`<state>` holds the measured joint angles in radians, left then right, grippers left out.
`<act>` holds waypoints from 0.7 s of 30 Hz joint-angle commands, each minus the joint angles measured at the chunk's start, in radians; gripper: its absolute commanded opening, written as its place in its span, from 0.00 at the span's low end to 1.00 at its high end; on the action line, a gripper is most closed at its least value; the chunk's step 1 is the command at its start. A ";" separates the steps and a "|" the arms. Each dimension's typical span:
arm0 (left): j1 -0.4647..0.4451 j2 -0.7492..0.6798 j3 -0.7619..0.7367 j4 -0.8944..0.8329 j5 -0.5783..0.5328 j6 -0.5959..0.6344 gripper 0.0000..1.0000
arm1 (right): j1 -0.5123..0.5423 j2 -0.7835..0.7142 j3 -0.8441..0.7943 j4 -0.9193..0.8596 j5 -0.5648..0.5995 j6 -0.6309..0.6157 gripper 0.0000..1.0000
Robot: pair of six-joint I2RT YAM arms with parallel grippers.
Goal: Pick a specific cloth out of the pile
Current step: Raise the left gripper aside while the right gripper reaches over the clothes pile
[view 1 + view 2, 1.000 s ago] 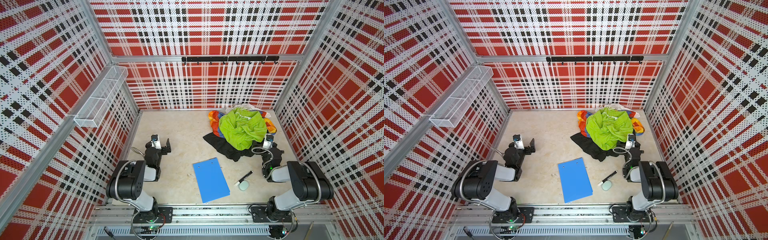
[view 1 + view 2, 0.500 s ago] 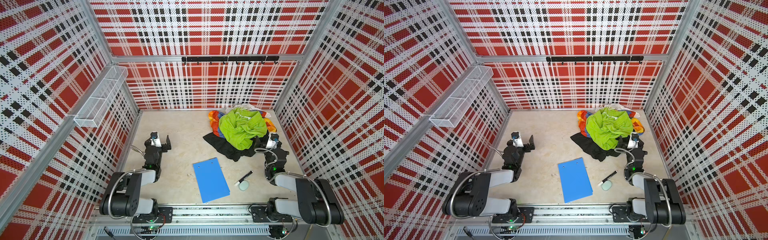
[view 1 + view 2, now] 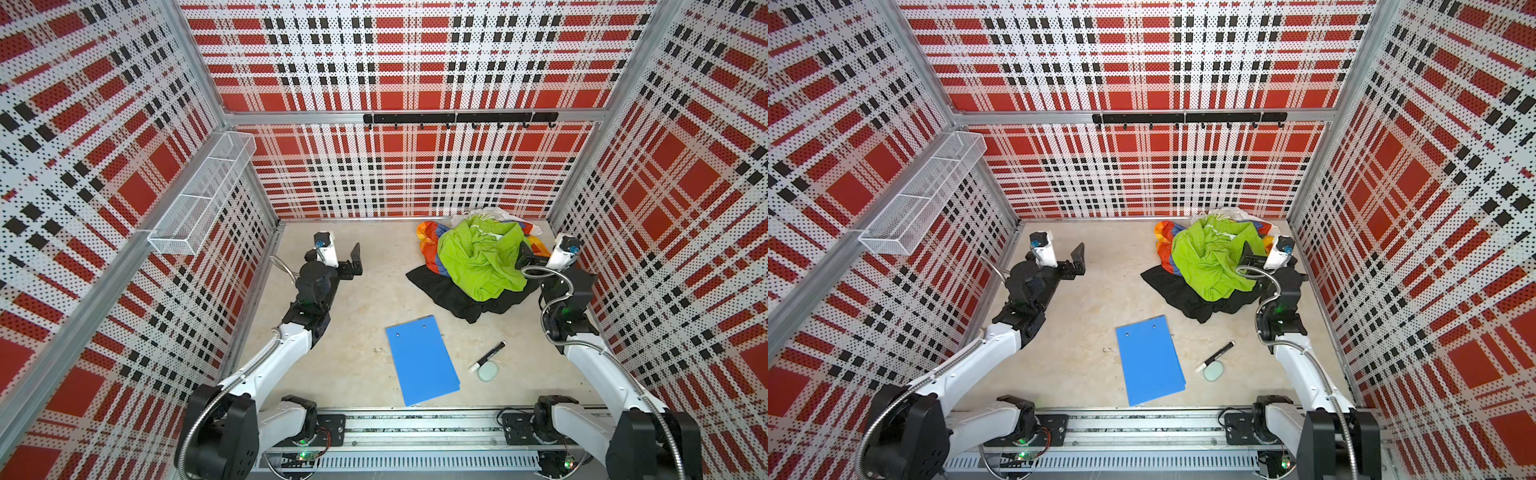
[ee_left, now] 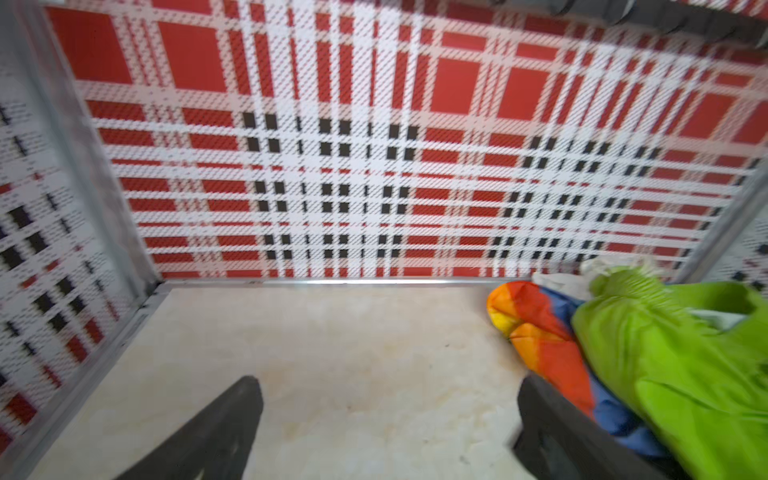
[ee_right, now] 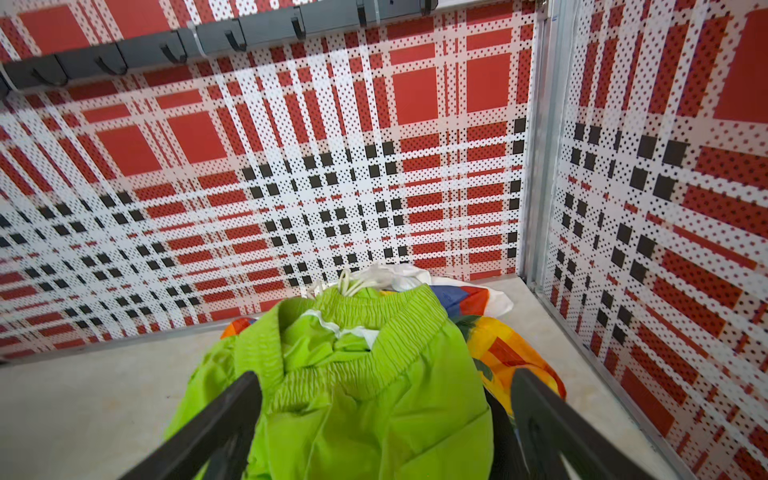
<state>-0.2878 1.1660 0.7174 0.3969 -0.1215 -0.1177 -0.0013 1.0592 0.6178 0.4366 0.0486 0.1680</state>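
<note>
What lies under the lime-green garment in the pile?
The black cloth sticks out beneath the lime-green garment, a rainbow cloth beside it. How far either runs underneath is covered.

Black cloth (image 3: 449, 296) lay crumpled under the pile (image 3: 478, 257), mostly buried; only its near & left edges showed on the counter (image 3: 365, 299). Pile sat at back-right corner: lime green on top, rainbow & white fabric behind.
</note>
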 commanded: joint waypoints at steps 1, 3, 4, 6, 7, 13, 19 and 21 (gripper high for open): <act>-0.035 -0.006 0.123 -0.192 0.088 -0.068 0.99 | 0.003 -0.003 0.086 -0.176 0.003 0.079 1.00; -0.046 0.015 0.195 -0.247 0.155 -0.069 0.99 | 0.003 0.009 0.129 -0.222 -0.003 0.083 1.00; -0.048 0.026 0.224 -0.264 0.185 -0.069 0.99 | 0.004 0.016 0.148 -0.244 -0.003 0.091 1.00; -0.047 0.054 0.284 -0.294 0.273 -0.070 0.99 | 0.003 0.035 0.204 -0.303 -0.010 0.098 1.00; -0.047 0.067 0.311 -0.304 0.323 -0.070 0.99 | 0.003 0.048 0.232 -0.336 -0.013 0.103 1.00; -0.051 0.156 0.424 -0.370 0.570 0.001 0.99 | 0.003 0.168 0.379 -0.510 -0.098 0.117 1.00; -0.053 0.149 0.396 -0.354 0.641 -0.010 0.99 | 0.002 0.294 0.444 -0.681 -0.123 0.153 1.00; -0.060 0.134 0.373 -0.349 0.624 -0.014 0.99 | 0.001 0.320 0.443 -0.717 -0.077 0.166 1.00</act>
<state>-0.3378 1.3296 1.1145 0.0483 0.4591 -0.1314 -0.0010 1.3529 1.0420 -0.1802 -0.0509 0.3012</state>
